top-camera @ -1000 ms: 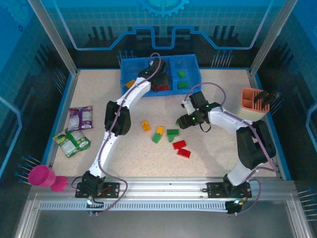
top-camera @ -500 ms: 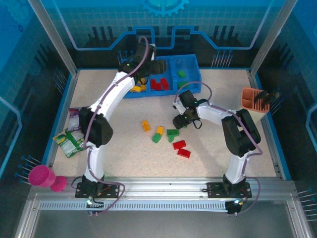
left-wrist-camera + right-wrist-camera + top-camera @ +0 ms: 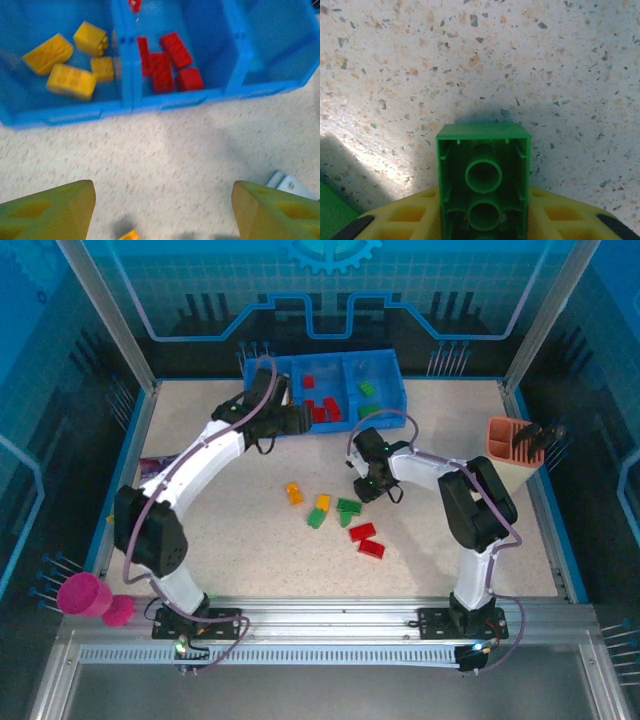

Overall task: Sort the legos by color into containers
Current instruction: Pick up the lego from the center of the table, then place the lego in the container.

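The blue tray (image 3: 398, 390) of containers stands at the back. In the left wrist view its left compartment (image 3: 15, 117) holds yellow legos (image 3: 65, 80) and the middle one holds red legos (image 3: 165, 65). Green legos (image 3: 368, 390) lie in the right compartment. My left gripper (image 3: 298, 420) hangs open in front of the tray, and nothing sits between its fingers (image 3: 50, 210). My right gripper (image 3: 362, 490) is shut on a green lego (image 3: 482, 170), underside up, just above the table. Loose orange (image 3: 294, 493), green (image 3: 316, 518) and red (image 3: 372, 548) legos lie mid-table.
An orange-pink slotted holder (image 3: 508, 445) stands at the right edge. A magenta cup (image 3: 83, 593) sits at the near left corner. Another green lego (image 3: 348, 506) lies right beside the right gripper. An orange lego (image 3: 129, 235) lies just below the left gripper.
My left gripper has drawn back from over the tray to its near side and opened wider. My right gripper has moved down to the green legos and shut on one.
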Robot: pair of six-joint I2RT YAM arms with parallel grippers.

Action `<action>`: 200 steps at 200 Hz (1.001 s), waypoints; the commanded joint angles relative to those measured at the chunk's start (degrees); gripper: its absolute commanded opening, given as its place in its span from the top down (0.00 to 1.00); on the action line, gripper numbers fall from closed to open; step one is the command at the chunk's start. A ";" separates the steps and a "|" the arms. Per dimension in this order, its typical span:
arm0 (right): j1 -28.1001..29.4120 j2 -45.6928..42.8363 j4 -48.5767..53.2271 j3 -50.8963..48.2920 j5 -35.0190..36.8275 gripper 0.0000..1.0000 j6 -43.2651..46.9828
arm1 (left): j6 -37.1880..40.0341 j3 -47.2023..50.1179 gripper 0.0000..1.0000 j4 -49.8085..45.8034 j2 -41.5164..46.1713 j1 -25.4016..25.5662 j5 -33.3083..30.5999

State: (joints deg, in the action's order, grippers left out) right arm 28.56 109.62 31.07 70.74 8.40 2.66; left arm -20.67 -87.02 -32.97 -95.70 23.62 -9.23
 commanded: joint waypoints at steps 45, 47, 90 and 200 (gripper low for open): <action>0.93 -3.66 4.19 -0.13 0.73 0.74 -1.78 | -9.55 20.16 0.25 7.38 8.24 -0.46 3.72; 0.90 -3.81 4.40 0.00 0.78 0.75 -1.89 | -9.56 20.21 0.25 7.22 8.25 -0.47 3.77; -2.06 -8.89 6.87 7.22 3.64 0.78 -3.74 | -9.62 22.52 0.25 3.68 9.65 0.58 4.42; -10.03 10.85 -4.03 39.30 2.50 0.77 -6.25 | -20.07 33.77 0.25 11.50 6.13 5.02 5.65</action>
State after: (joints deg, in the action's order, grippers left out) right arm 19.68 114.24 27.35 104.51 11.55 -2.81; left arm -37.60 -54.37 -24.91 -88.14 27.90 -4.93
